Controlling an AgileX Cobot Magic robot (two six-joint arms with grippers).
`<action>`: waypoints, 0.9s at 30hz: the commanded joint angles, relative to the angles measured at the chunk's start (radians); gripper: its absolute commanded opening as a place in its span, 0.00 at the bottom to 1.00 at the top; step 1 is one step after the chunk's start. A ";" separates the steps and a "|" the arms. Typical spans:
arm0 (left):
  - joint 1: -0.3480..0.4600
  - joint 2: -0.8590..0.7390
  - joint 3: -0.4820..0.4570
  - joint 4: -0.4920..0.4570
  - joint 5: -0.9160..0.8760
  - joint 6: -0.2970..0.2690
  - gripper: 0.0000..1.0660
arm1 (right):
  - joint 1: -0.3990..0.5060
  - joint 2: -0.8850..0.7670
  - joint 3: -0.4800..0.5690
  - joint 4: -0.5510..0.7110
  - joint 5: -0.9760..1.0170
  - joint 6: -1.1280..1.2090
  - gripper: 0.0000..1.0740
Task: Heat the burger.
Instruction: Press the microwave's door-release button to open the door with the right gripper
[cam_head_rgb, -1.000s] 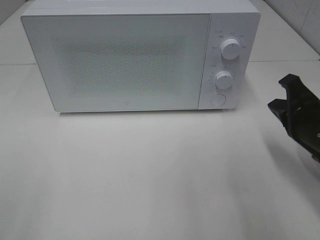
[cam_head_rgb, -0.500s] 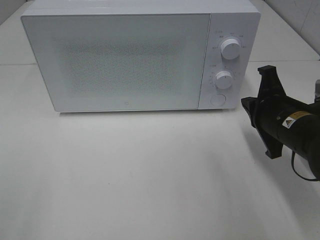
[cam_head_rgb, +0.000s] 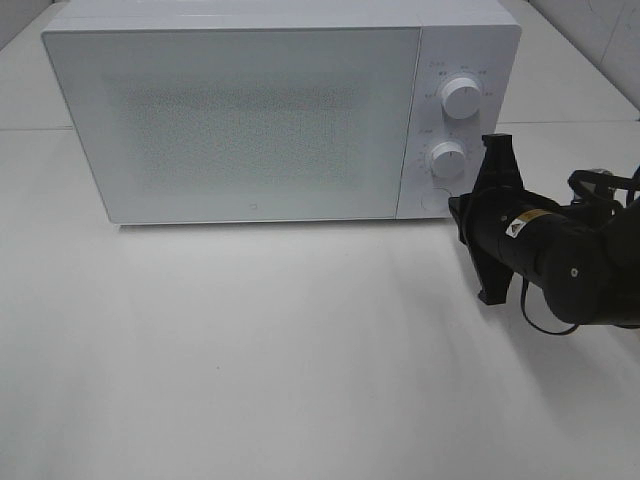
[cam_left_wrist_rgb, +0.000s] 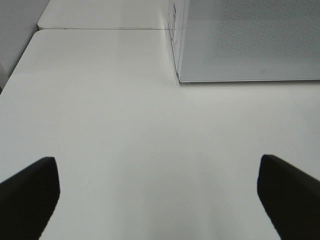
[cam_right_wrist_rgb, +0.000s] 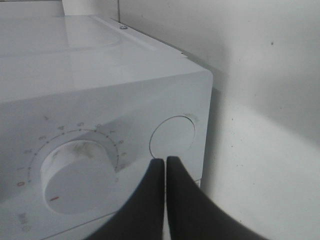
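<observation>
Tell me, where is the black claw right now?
High view, right side: the shut right gripper sits at the microwave's round button, just below the lower dial.

A bare lab-like bench: white table (cam_head_rgb: 300, 350), white microwave (cam_head_rgb: 250, 110), tiled wall (cam_head_rgb: 590, 30).

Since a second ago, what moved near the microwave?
The right tool swung in from the right edge toward the microwave. Its shut tips now point at the round button below the lower knob. It grabbed nothing and let go of nothing. The microwave stayed put and closed.
</observation>
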 joint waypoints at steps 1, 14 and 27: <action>-0.005 -0.017 0.001 -0.001 -0.007 -0.005 0.98 | -0.002 0.028 -0.035 0.000 0.022 0.015 0.00; -0.005 -0.017 0.001 -0.001 -0.007 -0.005 0.98 | -0.002 0.090 -0.129 -0.006 0.039 0.023 0.00; -0.005 -0.017 0.001 -0.001 -0.007 -0.005 0.98 | -0.005 0.117 -0.146 0.042 0.035 0.005 0.00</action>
